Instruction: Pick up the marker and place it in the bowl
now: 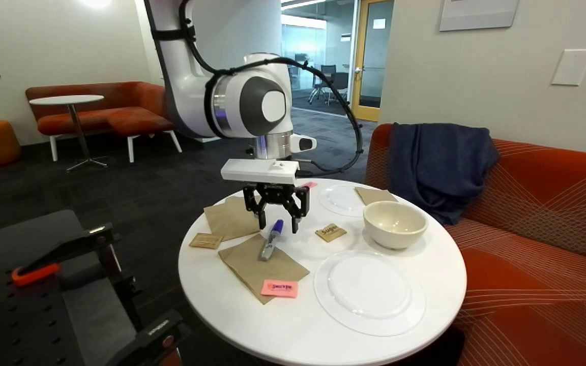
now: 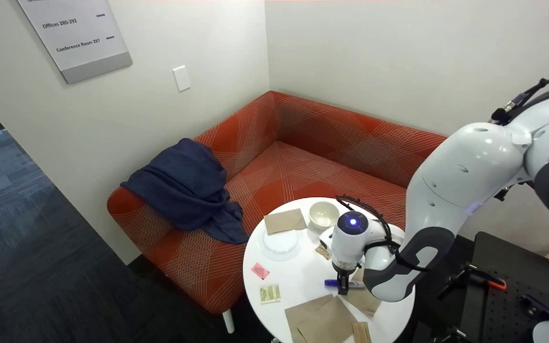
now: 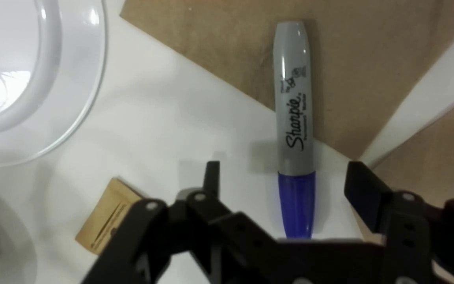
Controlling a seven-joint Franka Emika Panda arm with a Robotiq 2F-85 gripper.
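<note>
The marker [image 1: 269, 247], grey with a blue cap, lies flat on the round white table, its grey body partly on a brown napkin [image 1: 252, 264]. It also shows in the wrist view [image 3: 294, 118] and in an exterior view [image 2: 331, 283]. My gripper [image 1: 279, 224] is open, pointing down over the cap end. In the wrist view the two fingertips [image 3: 284, 175] stand apart on either side of the marker, not touching it. The cream-white bowl [image 1: 394, 226] stands upright near the table's edge and also shows in an exterior view [image 2: 324, 215]. Its inside looks empty.
A flat clear-white plate [image 1: 372, 290] lies in front of the bowl, another plate [image 1: 341, 200] behind it. A sugar packet [image 1: 330, 232] lies between marker and bowl. A pink packet [image 1: 279, 288] lies on the napkin's edge. A red sofa [image 1: 532, 284] borders the table.
</note>
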